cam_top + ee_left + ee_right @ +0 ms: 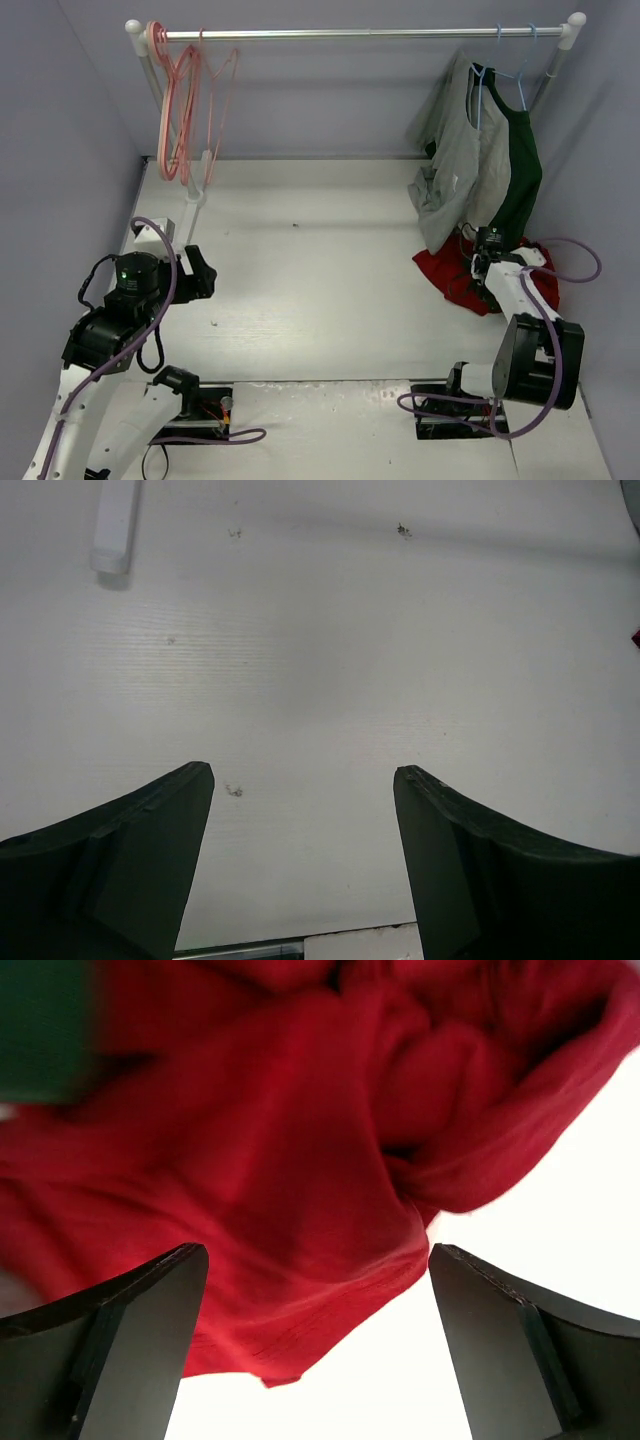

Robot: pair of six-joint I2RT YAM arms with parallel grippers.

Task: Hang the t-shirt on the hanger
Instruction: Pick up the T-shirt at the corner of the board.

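Red and crumpled, the t-shirt (440,268) lies on the worktop (320,280) at 3 o'clock, below the grey garment (455,160) and dark green garment (520,170) on the rail (350,34). The right hand (318,1250) hangs close over it, fingers spread, pinching nothing. The left hand (302,770), at 8 o'clock, is likewise spread above the worktop. The pink hangers (180,120) hang at 11 o'clock.

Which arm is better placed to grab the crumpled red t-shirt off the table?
Right. The right hand is open directly over the crumpled bright red t-shirt, while the left hand is open above the white table, far across from it.
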